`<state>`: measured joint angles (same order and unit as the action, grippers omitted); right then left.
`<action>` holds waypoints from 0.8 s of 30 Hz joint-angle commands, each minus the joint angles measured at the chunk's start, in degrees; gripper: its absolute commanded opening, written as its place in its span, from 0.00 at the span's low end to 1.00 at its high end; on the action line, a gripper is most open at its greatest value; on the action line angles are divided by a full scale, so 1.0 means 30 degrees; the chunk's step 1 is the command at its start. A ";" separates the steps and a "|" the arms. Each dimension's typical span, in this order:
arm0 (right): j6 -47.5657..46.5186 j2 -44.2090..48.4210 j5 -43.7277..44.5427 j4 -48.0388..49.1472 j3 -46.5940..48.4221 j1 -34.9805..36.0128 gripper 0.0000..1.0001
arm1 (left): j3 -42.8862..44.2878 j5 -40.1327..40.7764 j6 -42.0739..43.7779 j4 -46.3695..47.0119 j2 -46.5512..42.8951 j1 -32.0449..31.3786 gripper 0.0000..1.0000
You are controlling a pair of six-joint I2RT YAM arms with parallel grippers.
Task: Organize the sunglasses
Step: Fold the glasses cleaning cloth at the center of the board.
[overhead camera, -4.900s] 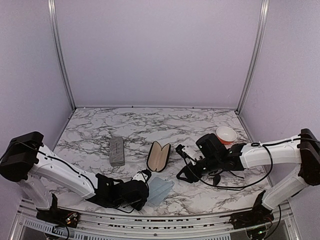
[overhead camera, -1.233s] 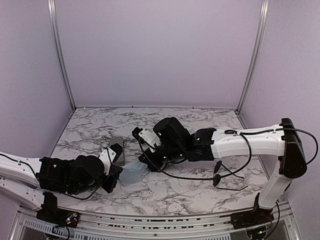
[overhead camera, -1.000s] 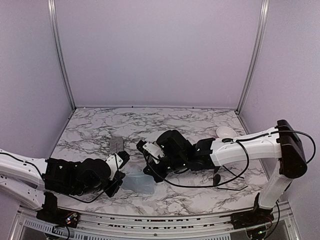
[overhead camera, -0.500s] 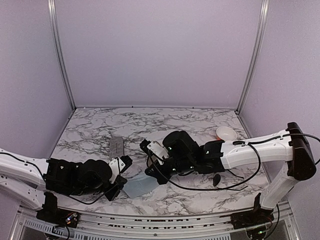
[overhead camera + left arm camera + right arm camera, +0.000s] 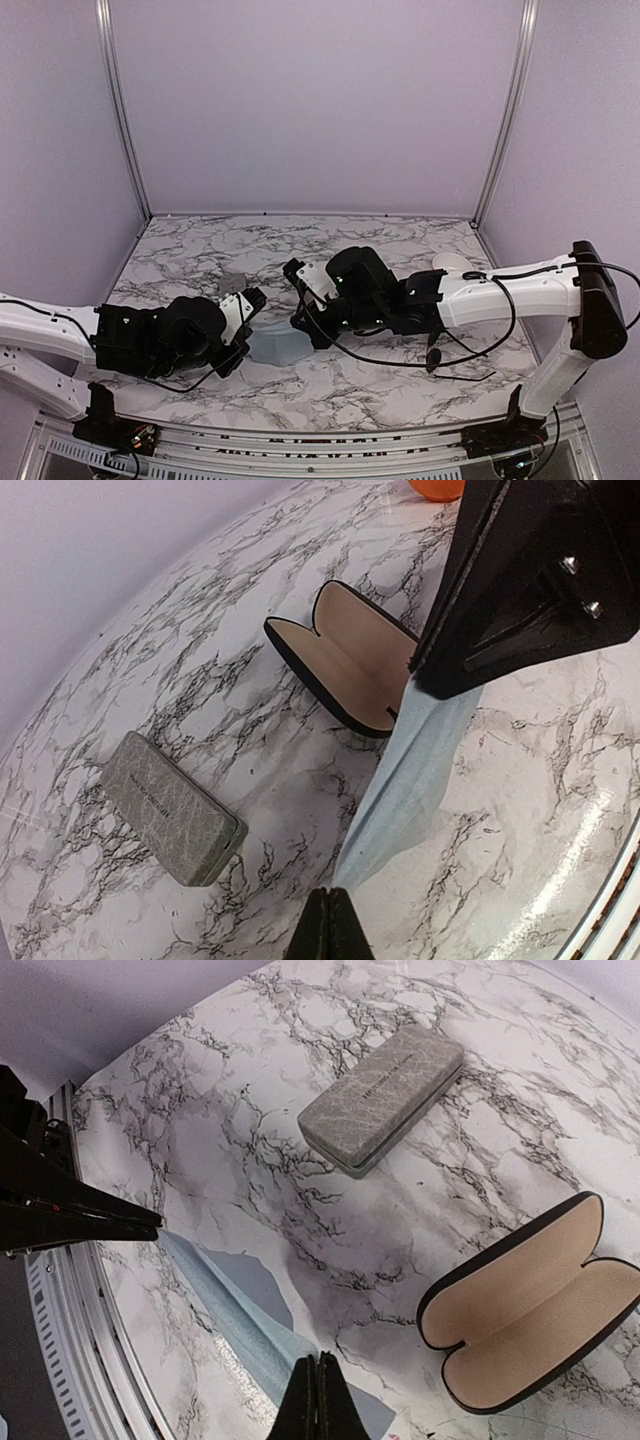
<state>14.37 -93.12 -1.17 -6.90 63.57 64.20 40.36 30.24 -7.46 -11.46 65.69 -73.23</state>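
Our left gripper [image 5: 326, 925] and right gripper [image 5: 318, 1392] are each clamped shut on an end of the pale blue cloth [image 5: 408, 780], stretched between them. The sunglasses [image 5: 435, 357] lie on the marble table [image 5: 200, 250] beside the right arm [image 5: 500, 290], well clear of both. We judge them light, wiry and easily bent: grasp the bridge.

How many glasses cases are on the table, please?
2: a closed grey rectangular case, and an open black oval case with tan lining, lying apart from it. Others may be hidden.
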 commanded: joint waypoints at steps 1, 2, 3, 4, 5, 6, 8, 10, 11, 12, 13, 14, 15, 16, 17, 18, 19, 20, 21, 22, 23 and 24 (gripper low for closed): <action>-0.0622 -0.0660 0.0622 0.0431 0.0545 -0.0478 0.00 | 0.0406 0.0641 0.1781 0.1062 0.0595 0.0665 0.00; -0.0662 -0.0718 0.0624 0.0512 0.0463 -0.0504 0.00 | 0.0390 0.0602 0.1971 0.1279 0.0712 0.0766 0.00; -0.0687 -0.0785 0.0617 0.0621 0.0351 -0.0509 0.00 | 0.0399 0.0587 0.2123 0.1431 0.0855 0.0841 0.00; -0.0703 -0.0817 0.0598 0.0734 0.0194 -0.0516 0.00 | 0.0404 0.0585 0.2248 0.1508 0.1015 0.0880 0.00; -0.0698 -0.0818 0.0493 0.0873 0.0006 -0.0528 0.00 | 0.0404 0.0584 0.2293 0.1580 0.1164 0.0906 0.00; -0.0668 -0.0807 0.0402 0.1040 -0.0183 -0.0537 0.00 | 0.0361 0.0548 0.2295 0.1630 0.1270 0.0913 0.00; -0.0585 -0.0757 0.0224 0.1292 -0.0616 -0.0523 0.00 | 0.0267 0.0239 0.2165 0.1638 0.1506 0.0914 0.00; -0.0529 -0.0650 0.0089 0.1483 -0.1005 -0.0516 0.00 | 0.0136 -0.0252 0.1780 0.1567 0.1554 0.0914 0.00; -0.0475 -0.0595 -0.0014 0.1527 -0.1166 -0.0506 0.00 | 0.0027 -0.0549 0.1587 0.1558 0.1502 0.0914 0.00; -0.0442 -0.0537 -0.0155 0.1521 -0.1281 -0.0519 0.00 | -0.0108 -0.0839 0.1379 0.1561 0.1382 0.0911 0.00; -0.0391 -0.0453 -0.0301 0.1509 -0.1384 -0.0514 0.00 | -0.0249 -0.1194 0.1185 0.1543 0.1235 0.0914 0.00; -0.0296 -0.0380 -0.0414 0.1566 -0.1550 -0.0528 0.00 | -0.0369 -0.1539 0.1021 0.1537 0.1059 0.0914 0.00; -0.0241 -0.0265 -0.0608 0.1610 -0.1736 -0.0515 0.00 | -0.0513 -0.1904 0.0800 0.1536 0.0909 0.0911 0.00; -0.0108 -0.0148 -0.0768 0.1711 -0.1935 -0.0513 0.00 | -0.0681 -0.2279 0.0600 0.1536 0.0683 0.0914 0.00; 0.0003 -0.0021 -0.0935 0.1800 -0.2128 -0.0485 0.00 | -0.0819 -0.2810 0.0436 0.1551 0.0584 0.0903 0.00; 0.0097 0.0029 -0.1061 0.1844 -0.2302 -0.0498 0.00 | -0.0942 -0.3139 0.0272 0.1538 0.0524 0.0891 0.00; 0.0168 0.0105 -0.1172 0.1843 -0.2412 -0.0445 0.00 | -0.1057 -0.3415 0.0109 0.1514 0.0472 0.0886 0.00; 0.0246 0.0151 -0.1230 0.1831 -0.2525 -0.0413 0.00 | -0.1159 -0.3629 -0.0065 0.1504 0.0488 0.0885 0.00; 0.0336 0.0186 -0.1263 0.1819 -0.2616 -0.0358 0.00 | -0.1224 -0.3809 -0.0237 0.1437 0.0504 0.0885 0.00; 0.0370 0.0212 -0.1318 0.1766 -0.2673 -0.0277 0.00 | -0.1282 -0.3964 -0.0412 0.1399 0.0514 0.0863 0.00; 0.0407 0.0234 -0.1336 0.1705 -0.2674 -0.0191 0.00 | -0.1315 -0.4159 -0.0562 0.1365 0.0530 0.0857 0.00; 0.0485 0.0218 -0.1313 0.1610 -0.2675 -0.0073 0.00 | -0.1323 -0.4301 -0.0726 0.1339 0.0561 0.0841 0.00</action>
<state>14.50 -94.30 -5.08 -1.02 56.03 63.22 37.39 20.05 -6.76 -6.57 68.42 -70.85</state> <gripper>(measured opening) 0.008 0.006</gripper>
